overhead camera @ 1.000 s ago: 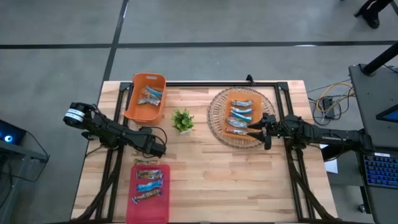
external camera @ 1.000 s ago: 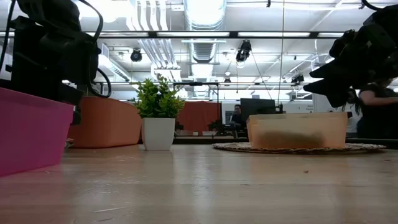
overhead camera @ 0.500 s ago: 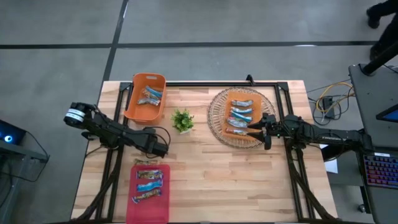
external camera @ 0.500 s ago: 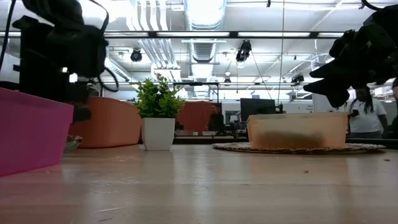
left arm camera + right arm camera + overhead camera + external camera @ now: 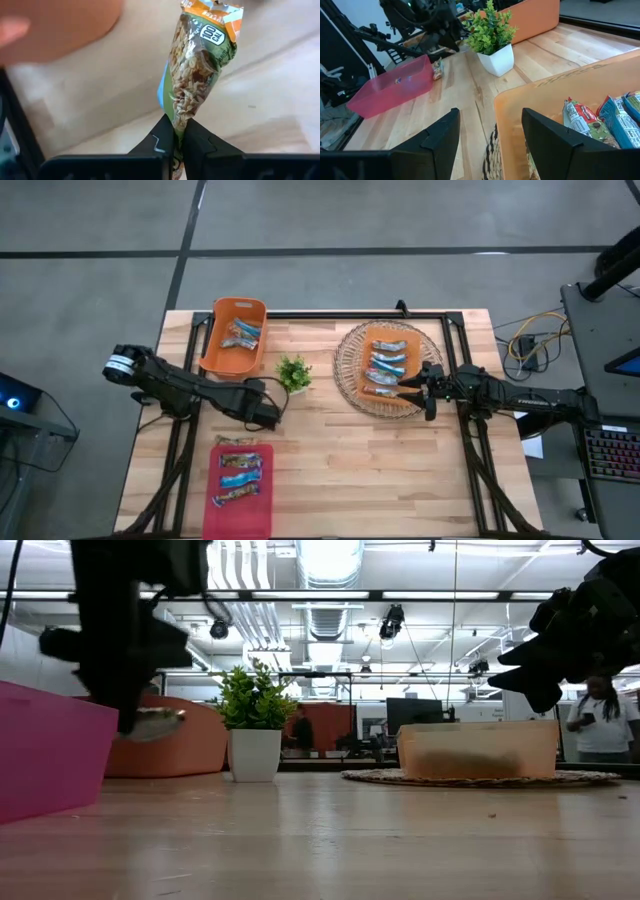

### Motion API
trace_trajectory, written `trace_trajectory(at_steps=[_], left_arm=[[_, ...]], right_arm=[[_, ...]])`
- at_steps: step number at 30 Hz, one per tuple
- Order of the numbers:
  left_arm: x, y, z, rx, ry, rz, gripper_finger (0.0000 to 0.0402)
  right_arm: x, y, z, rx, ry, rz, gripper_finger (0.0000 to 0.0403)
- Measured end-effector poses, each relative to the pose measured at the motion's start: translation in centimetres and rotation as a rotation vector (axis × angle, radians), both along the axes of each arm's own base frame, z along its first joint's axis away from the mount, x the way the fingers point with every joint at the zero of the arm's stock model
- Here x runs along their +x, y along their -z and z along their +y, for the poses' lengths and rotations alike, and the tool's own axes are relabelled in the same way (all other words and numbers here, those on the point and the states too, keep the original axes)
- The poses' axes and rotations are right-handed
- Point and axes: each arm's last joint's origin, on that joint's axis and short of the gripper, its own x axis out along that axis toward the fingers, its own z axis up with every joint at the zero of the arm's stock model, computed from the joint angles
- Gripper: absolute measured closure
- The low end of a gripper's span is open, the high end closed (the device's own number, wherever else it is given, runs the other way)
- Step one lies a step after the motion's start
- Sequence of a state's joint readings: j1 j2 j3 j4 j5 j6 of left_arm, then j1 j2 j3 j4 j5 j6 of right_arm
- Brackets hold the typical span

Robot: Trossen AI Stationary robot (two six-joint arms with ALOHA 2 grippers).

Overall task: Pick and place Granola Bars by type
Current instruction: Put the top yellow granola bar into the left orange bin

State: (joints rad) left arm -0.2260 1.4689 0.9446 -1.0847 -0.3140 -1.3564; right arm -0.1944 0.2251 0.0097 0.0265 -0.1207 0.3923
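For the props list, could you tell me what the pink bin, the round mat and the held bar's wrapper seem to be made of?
Pink bin: likely plastic, translucent, smooth moulded walls.
Round mat: seems woven wicker or wire, openwork rings.
Granola bar in the left hand: glossy printed film wrapper, crinkled, with a crimped end.

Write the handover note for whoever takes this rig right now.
Left hand: shut on a granola bar with a green and orange wrapper, held clear of the table between the pink bin and the plant.
Right hand: open, empty, hovering at the near edge of the orange tray on the woven mat.
Done: bars already lie in the pink bin and in the orange bin.
Left: place the held bar, then sort the bars in the tray.
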Motion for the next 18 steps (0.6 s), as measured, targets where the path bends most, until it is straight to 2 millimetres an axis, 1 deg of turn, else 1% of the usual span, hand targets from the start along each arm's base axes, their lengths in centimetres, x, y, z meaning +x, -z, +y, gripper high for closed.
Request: trace_trajectory(at_steps=[5,10,15,18], left_arm=[[1.4,-2.4,-0.3,0.002,0.238,0.0,0.0401],[2.4,-5.2,-0.4,0.021,0.504,0.042,0.0401],[2.9,-8.2,0.5,0.047,0.715,0.092,0.0401],[2.9,-9.6,1.8,0.055,0.796,0.144,0.0401]], right_arm=[[0.0,0.0,0.0,0.0,0.0,0.0,0.0199],[0.0,0.0,0.0,0.0,0.0,0.0,0.0199],[0.0,0.0,0.0,0.0,0.0,0.0,0.0199],[0.0,0.0,0.0,0.0,0.0,0.0,0.0199]])
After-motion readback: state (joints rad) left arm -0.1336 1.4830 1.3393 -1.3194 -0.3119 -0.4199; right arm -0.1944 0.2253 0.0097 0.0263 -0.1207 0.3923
